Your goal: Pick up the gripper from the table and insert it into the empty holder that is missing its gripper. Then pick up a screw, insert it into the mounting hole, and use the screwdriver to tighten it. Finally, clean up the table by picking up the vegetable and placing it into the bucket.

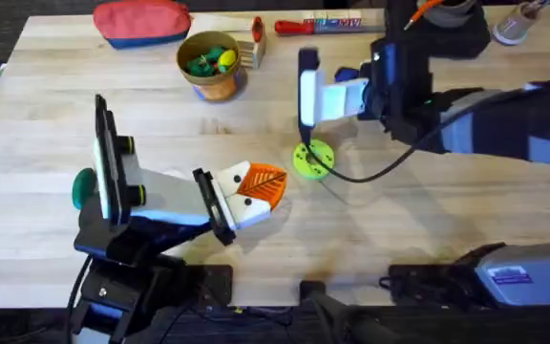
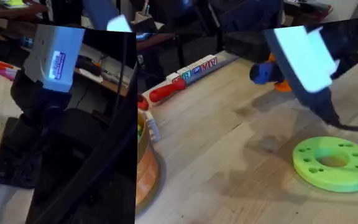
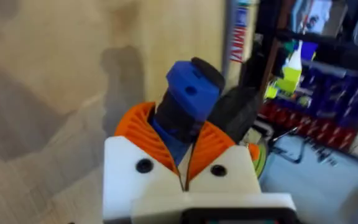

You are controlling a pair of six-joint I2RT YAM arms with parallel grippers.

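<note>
The right tool (image 3: pixel 185 171) grips the screwdriver (image 3: pixel 188 102); the left tool (image 1: pixel 256 196) looks clenched. A tilted driver could slip.

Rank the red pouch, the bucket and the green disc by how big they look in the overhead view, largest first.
1. red pouch, the widest of the three, at the table's far edge.
2. bucket, clearly smaller, with green and yellow pieces inside.
3. green disc, the smallest, though it lies nearer the camera than the other two.
</note>
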